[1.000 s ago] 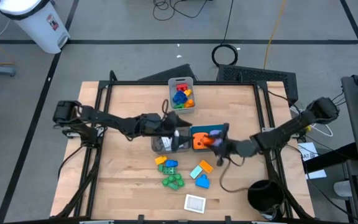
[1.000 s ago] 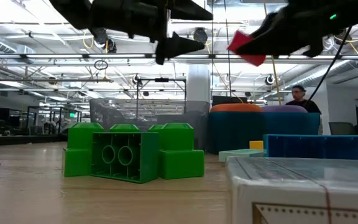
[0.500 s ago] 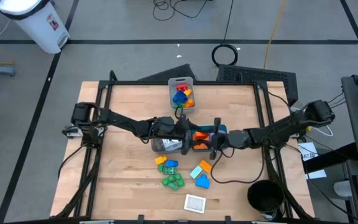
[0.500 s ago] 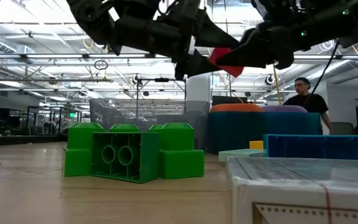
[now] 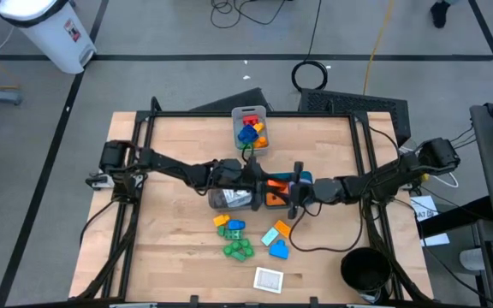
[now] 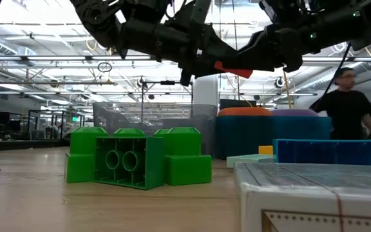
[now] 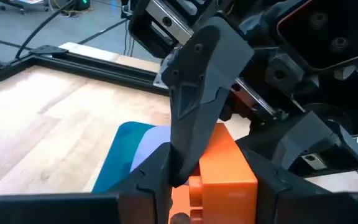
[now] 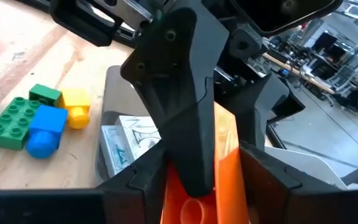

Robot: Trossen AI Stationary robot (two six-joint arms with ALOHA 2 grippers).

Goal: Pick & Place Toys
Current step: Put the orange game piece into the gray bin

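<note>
An orange brick [image 6: 236, 68] hangs in the air over the middle of the table, between both grippers. My left gripper [image 5: 261, 184] comes from the left and my right gripper [image 5: 288, 190] from the right; both are shut on the brick. In the left wrist view the brick [image 7: 222, 168] sits between my own fingers, with a finger of the right gripper [image 7: 201, 93] in front of it. Loose toys lie nearer the front edge: a green brick [image 5: 238, 248], yellow and blue bricks [image 5: 229, 225], orange and blue bricks [image 5: 277, 238], and a card [image 5: 268, 278]. My left gripper pinches the orange brick by two opposite sides [image 7: 244, 177] between its two fingers, coming about level from the table's left. The brick is lifted clear, above the bins. My right gripper pinches the same brick by its sides [image 8: 229, 155] between its two fingers, about level from the table's right. The left gripper's finger [image 8: 179, 93] hides the brick's far end.
Below the grippers stand a teal bin [image 5: 302, 177] with an orange and a purple die and a clear grey bin [image 5: 229, 199] holding cards. A pale grey bin [image 5: 251, 128] with bricks stands at the far edge. A person walks in the room behind [image 6: 350, 106].
My left gripper has reached toward the table's right and sunk a little. My right gripper has carried the orange brick toward the left, so the two meet over the bins. In the low view the left fingers now lie closed on the brick, which has gone from tilted to about level.
</note>
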